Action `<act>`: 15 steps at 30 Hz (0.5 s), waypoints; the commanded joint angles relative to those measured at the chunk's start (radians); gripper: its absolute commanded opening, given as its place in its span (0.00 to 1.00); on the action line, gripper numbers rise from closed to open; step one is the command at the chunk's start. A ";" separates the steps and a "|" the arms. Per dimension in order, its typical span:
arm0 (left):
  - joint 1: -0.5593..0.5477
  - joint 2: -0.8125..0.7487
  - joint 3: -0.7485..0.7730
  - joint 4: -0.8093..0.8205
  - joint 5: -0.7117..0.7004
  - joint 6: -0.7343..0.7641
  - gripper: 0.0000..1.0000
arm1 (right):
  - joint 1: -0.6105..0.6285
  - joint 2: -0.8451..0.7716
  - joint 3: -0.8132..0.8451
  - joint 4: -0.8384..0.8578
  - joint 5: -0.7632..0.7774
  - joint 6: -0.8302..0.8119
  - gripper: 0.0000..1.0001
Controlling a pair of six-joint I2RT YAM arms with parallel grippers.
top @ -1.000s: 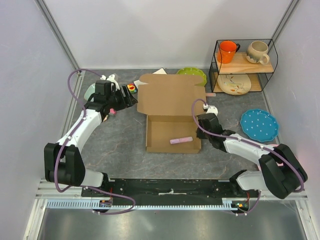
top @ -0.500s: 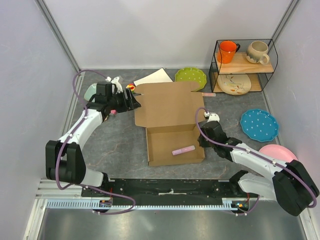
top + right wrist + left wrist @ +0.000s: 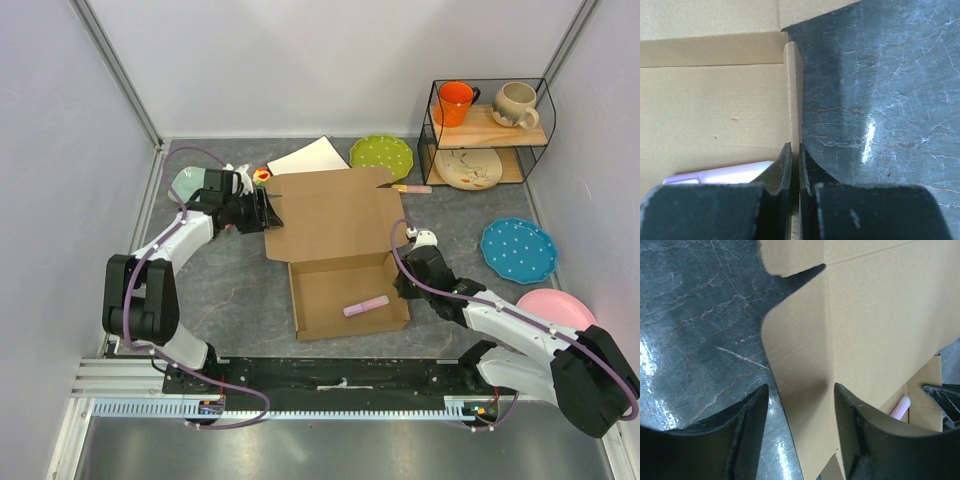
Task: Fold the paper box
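right pincer (image 3: 799, 162) pinches the paper box (image 3: 340, 225) side wall; left pincer (image 3: 800, 392) gapes around its lid flap.

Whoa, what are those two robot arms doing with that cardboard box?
They are working on folding the paper box. The right gripper pinches its right wall. The left gripper is open, with a flap at the lid's left edge between its fingers. The lid is open, and a pink marker lies inside.
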 commanded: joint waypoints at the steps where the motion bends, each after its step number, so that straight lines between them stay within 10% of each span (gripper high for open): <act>1: 0.002 0.013 0.051 0.014 0.057 0.026 0.56 | 0.012 -0.001 -0.003 0.004 -0.030 0.005 0.00; 8: -0.004 -0.039 -0.022 0.130 0.076 0.028 0.05 | 0.035 0.021 0.005 -0.010 0.027 0.020 0.00; 12: -0.008 -0.077 -0.090 0.205 0.076 0.028 0.02 | 0.053 0.030 0.008 -0.020 0.070 0.048 0.00; 15: -0.011 -0.109 -0.128 0.256 0.070 0.028 0.02 | 0.055 0.016 0.017 -0.031 0.088 0.067 0.29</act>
